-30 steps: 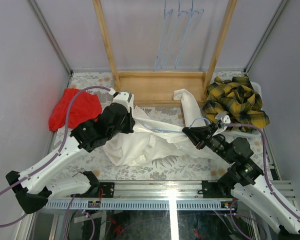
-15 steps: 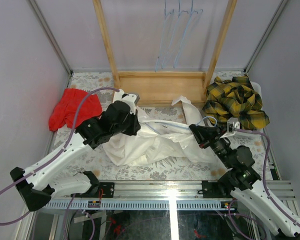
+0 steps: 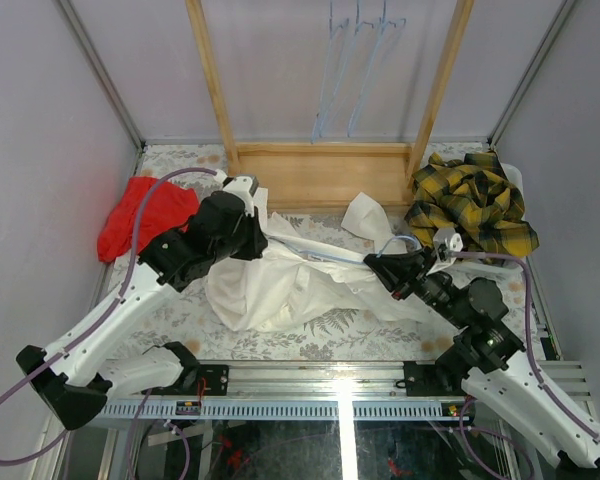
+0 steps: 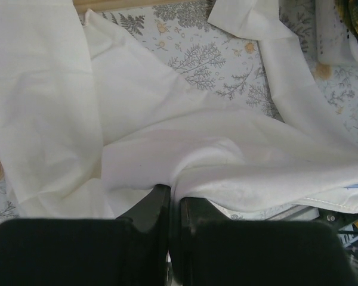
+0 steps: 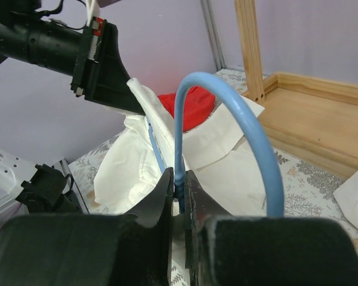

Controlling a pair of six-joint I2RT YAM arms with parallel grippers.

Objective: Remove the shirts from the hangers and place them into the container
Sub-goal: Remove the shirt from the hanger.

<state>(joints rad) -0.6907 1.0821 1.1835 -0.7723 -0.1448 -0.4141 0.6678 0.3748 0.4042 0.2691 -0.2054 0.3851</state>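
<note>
Left end effector (image 4: 174, 195), apparently clamped, pinches white shirt (image 4: 197, 155) over floral table (image 4: 218, 62).

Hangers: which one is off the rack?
The hanger clamped in the right gripper, inside the white shirt; the other three hang bare on the rack.

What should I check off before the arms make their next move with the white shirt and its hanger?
1. Left gripper jaws shut on the white shirt: ok.
2. Right gripper jaws shut on the hanger below its hook: ok.
3. Hanger out of the shirt: not ok, its wire runs in under the collar.
4. Shirt clear of the table: not ok, most of it lies on the tabletop.
5. Room in the container: cannot tell, the plaid shirt covers it.
</note>
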